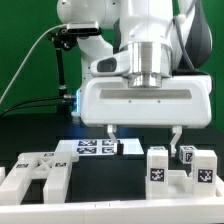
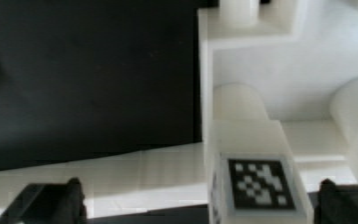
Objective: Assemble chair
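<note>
My gripper point(image 1: 145, 138) hangs open above the table, its two dark fingers wide apart and nothing between the pads. In the exterior view the white chair parts lie in front of it: a notched slab point(image 1: 35, 172) with tags at the left, and a group of tagged blocks and posts point(image 1: 158, 165) at the right. In the wrist view the gripper point(image 2: 197, 205) is open over a long white post point(image 2: 247, 120) with a square tag point(image 2: 256, 182). The post runs between the fingers, nearer one fingertip point(image 2: 345, 200), and does not touch either.
The marker board point(image 1: 97, 147) lies flat on the black table behind the parts, just under the gripper's left finger in the exterior view. More tagged blocks point(image 1: 203, 168) stand at the exterior view's right edge. A black cable and stand point(image 1: 62, 70) rise at the back left.
</note>
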`<state>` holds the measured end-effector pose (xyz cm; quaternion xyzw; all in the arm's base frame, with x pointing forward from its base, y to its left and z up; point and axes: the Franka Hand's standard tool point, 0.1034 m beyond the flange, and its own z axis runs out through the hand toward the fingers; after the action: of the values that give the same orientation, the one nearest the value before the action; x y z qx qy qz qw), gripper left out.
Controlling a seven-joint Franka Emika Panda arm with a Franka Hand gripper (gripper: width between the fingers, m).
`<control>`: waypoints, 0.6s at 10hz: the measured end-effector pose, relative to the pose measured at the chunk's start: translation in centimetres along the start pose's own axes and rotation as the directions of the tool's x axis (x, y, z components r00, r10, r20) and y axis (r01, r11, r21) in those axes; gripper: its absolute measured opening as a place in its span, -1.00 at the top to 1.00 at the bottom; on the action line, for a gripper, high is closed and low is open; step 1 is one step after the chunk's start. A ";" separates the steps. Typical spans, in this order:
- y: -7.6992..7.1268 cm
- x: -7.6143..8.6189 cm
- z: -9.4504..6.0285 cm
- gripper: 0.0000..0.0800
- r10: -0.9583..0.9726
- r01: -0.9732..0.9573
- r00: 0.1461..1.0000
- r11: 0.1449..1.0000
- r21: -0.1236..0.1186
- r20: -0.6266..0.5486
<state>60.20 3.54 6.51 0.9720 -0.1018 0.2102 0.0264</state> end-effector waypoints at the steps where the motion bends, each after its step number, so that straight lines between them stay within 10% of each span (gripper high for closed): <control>1: 0.0 0.2 -0.2 -0.62 0.002 -0.002 1.000 1.000 0.002 -0.003; 6: 0.0 -1.5 2.1 -0.62 -0.036 0.035 0.999 0.999 -0.010 -0.007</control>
<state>59.75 3.66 4.02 0.9727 -0.0855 0.2126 0.0353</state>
